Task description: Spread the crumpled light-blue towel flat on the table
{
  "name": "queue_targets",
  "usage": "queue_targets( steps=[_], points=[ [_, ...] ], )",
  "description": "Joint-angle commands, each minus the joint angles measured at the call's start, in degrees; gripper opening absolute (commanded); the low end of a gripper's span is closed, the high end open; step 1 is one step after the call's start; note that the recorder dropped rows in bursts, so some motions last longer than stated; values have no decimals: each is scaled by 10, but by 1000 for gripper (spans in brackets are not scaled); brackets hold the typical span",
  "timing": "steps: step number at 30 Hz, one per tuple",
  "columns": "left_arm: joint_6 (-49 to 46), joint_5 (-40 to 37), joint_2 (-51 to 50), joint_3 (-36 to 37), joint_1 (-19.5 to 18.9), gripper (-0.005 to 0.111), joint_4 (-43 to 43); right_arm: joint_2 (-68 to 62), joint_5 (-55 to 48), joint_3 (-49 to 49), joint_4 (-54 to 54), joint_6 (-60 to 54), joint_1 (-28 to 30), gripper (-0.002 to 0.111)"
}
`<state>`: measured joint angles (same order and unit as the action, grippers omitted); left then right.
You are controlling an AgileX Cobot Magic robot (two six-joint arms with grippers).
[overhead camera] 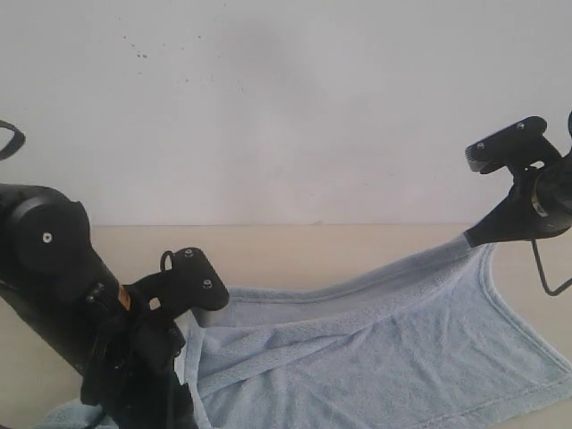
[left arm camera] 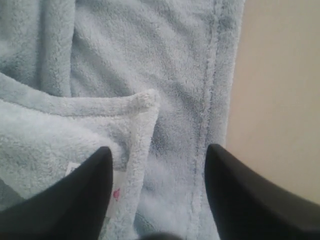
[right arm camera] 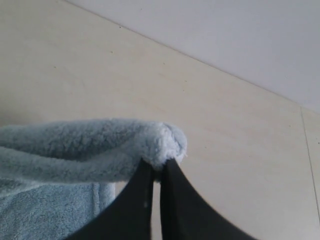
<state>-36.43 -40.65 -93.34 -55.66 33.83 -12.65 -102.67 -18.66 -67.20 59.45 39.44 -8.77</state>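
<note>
Across the wide beige table (overhead camera: 295,237), which meets a white wall (overhead camera: 286,107) at the back, the light-blue towel (overhead camera: 375,349) lies over the near centre and right side. It is not yet flat. Most of it rests on the surface with long soft folds running through it, and one fold doubles back over the cloth at the near left. Its upper right part rises off the table in a stretched slope toward the right gripper (right arm camera: 160,167).

That gripper is pinched tight on a bunched, rolled edge of the towel. Its two dark fingers are pressed together with only a sliver between them, and a fluffy knob of cloth bulges just past the tips. The held part hangs clear above bare tabletop, and from it a taut edge runs down and leftward to the resting cloth.

The left gripper (left arm camera: 157,155) sits low over the towel at the near left, jaws spread wide with nothing clamped between them. I cannot tell whether its fingertips (left arm camera: 97,165) press into the pile. Between them lies a folded-over corner of the towel, rounded at its tip, lying on a lower layer. A stitched hem (left arm camera: 207,125) runs along the towel's edge, just beside a strip of bare table. A small white label (left arm camera: 117,192) with pinkish print peeks out by one finger.
</note>
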Motion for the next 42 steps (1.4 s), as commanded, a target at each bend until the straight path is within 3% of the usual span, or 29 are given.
queue_targets(
  steps=[1, 7, 13, 31, 34, 38, 42],
  points=[
    [10, 9, -16, 2, 15, 53, 11, 3, 5, -3, -6, -6, 3, 1],
    [21, 22, -36, 2, 28, 53, 27, 3, 4, -3, -6, -6, 3, 1],
    [65, 45, -48, 2, 28, 53, 102, 3, 11, -3, -6, -6, 3, 1],
    [92, 80, -103, 2, 28, 52, 103, 3, 22, -3, -8, -6, 3, 1],
    [126, 99, -110, 2, 28, 40, 108, 3, 22, -3, -8, -6, 3, 1],
    [152, 97, -109, -6, 28, 4, 141, 3, 18, -3, -8, -6, 3, 1],
    [242, 85, -93, -25, 28, 4, 240, 8, 2, -3, -8, -6, 3, 1]
  ],
)
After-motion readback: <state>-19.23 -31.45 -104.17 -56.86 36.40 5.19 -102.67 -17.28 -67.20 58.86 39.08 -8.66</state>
